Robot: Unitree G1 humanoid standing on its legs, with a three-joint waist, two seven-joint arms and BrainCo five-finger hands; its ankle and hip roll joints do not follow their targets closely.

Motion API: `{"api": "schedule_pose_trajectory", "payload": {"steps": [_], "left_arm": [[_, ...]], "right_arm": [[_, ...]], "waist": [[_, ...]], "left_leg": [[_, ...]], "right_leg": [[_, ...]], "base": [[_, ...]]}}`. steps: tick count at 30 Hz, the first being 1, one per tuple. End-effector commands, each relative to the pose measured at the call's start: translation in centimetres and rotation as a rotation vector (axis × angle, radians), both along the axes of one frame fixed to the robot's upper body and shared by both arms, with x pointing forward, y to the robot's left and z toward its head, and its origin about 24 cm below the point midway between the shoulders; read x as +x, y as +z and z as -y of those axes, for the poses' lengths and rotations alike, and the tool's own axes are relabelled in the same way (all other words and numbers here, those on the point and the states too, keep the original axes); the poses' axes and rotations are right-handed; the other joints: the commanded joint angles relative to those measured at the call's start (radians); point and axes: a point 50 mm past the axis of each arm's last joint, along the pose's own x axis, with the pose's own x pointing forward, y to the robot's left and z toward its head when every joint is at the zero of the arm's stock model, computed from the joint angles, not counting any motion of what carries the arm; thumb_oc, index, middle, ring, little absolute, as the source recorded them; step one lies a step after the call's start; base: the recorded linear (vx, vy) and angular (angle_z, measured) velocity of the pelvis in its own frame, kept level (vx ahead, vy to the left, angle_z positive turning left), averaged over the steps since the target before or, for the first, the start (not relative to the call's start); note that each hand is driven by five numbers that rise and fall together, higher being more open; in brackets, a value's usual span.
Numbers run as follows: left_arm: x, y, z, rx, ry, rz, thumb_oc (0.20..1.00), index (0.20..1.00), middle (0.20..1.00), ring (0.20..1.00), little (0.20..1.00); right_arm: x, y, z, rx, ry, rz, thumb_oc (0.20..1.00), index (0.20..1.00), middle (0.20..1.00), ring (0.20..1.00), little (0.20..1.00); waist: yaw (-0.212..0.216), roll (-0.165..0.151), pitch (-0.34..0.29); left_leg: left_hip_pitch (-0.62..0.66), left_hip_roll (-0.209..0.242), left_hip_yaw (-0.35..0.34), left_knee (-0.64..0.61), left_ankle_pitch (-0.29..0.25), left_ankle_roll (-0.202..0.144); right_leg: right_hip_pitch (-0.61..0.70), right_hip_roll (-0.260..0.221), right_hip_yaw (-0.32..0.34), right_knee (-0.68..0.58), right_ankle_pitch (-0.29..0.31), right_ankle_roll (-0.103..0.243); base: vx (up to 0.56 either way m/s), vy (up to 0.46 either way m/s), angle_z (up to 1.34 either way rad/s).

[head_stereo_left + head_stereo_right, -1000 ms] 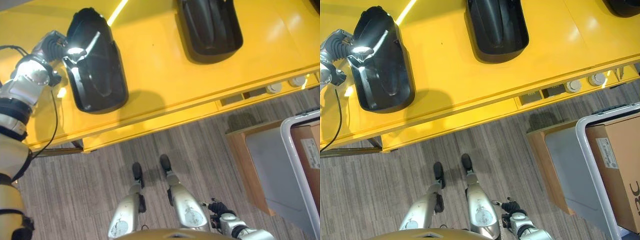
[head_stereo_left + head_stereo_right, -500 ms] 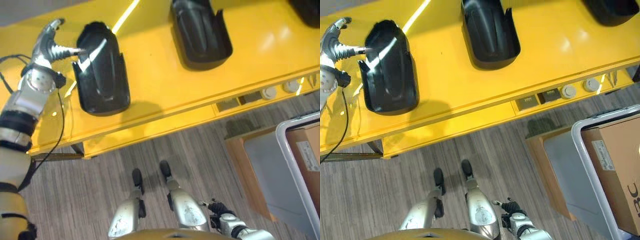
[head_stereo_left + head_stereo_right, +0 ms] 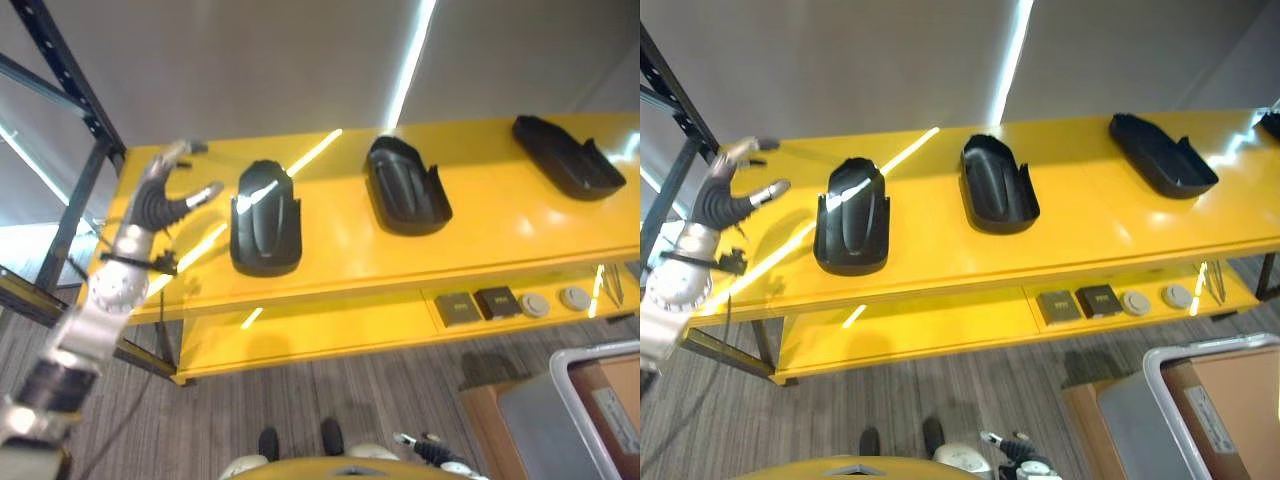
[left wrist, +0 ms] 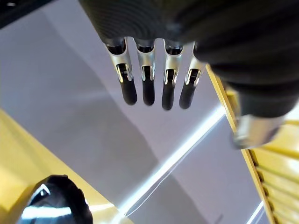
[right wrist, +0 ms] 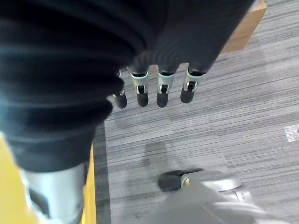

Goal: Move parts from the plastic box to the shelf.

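Four black moulded parts lie on the top of the yellow shelf: a left part, a middle part, a right part and one cut off at the right edge of view. My left hand hovers open just left of the left part, fingers spread and clear of it. Its wrist view shows straight fingers with nothing in them and the left part beyond. My right hand hangs low over the carpet, its fingers relaxed and holding nothing.
A white-rimmed grey plastic box with a cardboard box in it stands on the floor at the lower right. The lower shelf level holds two dark squares and two round discs. A dark metal rack upright rises at the left.
My left hand has risen and drawn away to the left of the left part, its fingers still open. The camera has tilted up, so more of the shelf now shows.
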Motion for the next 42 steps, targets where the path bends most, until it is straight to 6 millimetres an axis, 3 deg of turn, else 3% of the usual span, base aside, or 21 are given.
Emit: {"api": "schedule_pose_trajectory", "payload": {"steps": [1, 3, 10, 14, 22, 30, 42], "left_arm": [[0.3, 1.0, 1.4, -0.149, -0.133, 0.034, 0.2, 0.2, 0.2, 0.2, 0.2], [-1.0, -1.8, 3.3, -0.253, -0.221, -0.085, 0.2, 0.2, 0.2, 0.2, 0.2], [-1.5, -3.5, 5.2, -0.315, -0.309, -0.181, 0.2, 0.2, 0.2, 0.2, 0.2], [-1.3, -4.0, 6.2, -0.344, -0.352, -0.219, 0.2, 0.2, 0.2, 0.2, 0.2], [-0.7, -4.4, 6.6, -0.316, -0.33, -0.232, 0.2, 0.2, 0.2, 0.2, 0.2], [-0.2, -5.1, 5.7, -0.315, -0.253, -0.242, 0.2, 0.2, 0.2, 0.2, 0.2], [1.6, -4.5, 4.9, -0.275, -0.151, -0.187, 0.2, 0.2, 0.2, 0.2, 0.2]], "right_arm": [[-1.8, -0.5, -0.4, -0.004, 0.053, -0.082, 1.0, 1.0, 1.0, 1.0, 1.0], [-2.7, -0.7, -0.8, -0.004, 0.062, -0.122, 1.0, 1.0, 1.0, 1.0, 1.0], [-2.6, -0.8, -1.1, -0.017, 0.097, -0.129, 1.0, 1.0, 1.0, 1.0, 1.0], [-1.7, -0.6, -0.8, -0.035, 0.089, -0.097, 1.0, 1.0, 1.0, 1.0, 1.0], [-1.4, -0.4, -0.4, -0.054, 0.074, -0.082, 1.0, 1.0, 1.0, 1.0, 1.0], [-1.4, -0.4, -0.4, -0.06, 0.079, -0.073, 1.0, 1.0, 1.0, 1.0, 1.0], [-1.1, -0.3, -0.2, -0.072, 0.09, -0.058, 1.0, 1.0, 1.0, 1.0, 1.0]], "waist": [[-0.018, -0.021, -0.04], [-0.018, -0.027, -0.039], [-0.022, -0.025, -0.019], [-0.032, -0.018, 0.029], [-0.039, -0.013, 0.055], [-0.044, -0.012, 0.067], [-0.059, -0.01, 0.072]], "left_leg": [[-0.023, 0.078, -0.068, -0.007, -0.031, -0.05], [-0.024, 0.077, -0.068, -0.007, -0.035, -0.044], [-0.048, 0.071, -0.061, -0.007, -0.028, -0.042], [-0.093, 0.067, -0.046, -0.007, -0.014, -0.041], [-0.131, 0.066, -0.025, -0.007, -0.002, -0.043], [-0.13, 0.067, -0.015, -0.007, -0.005, -0.045], [-0.137, 0.07, -0.005, -0.007, -0.003, -0.049]], "right_leg": [[0.023, -0.065, 0.016, 0.036, -0.095, 0.073], [0.027, -0.07, 0.011, 0.025, -0.09, 0.072], [0.008, -0.072, 0.018, 0.009, -0.074, 0.075], [-0.044, -0.072, 0.031, -0.001, -0.049, 0.082], [-0.088, -0.07, 0.041, -0.005, -0.037, 0.087], [-0.089, -0.068, 0.047, -0.005, -0.04, 0.087], [-0.1, -0.067, 0.054, -0.005, -0.035, 0.088]], "base": [[-0.01, 0.017, 0.05], [0.0, 0.0, 0.0], [-0.02, 0.004, -0.02], [-0.09, 0.01, -0.09], [-0.02, 0.001, -0.09], [0.01, -0.002, -0.03], [0.0, -0.001, -0.01]]}}
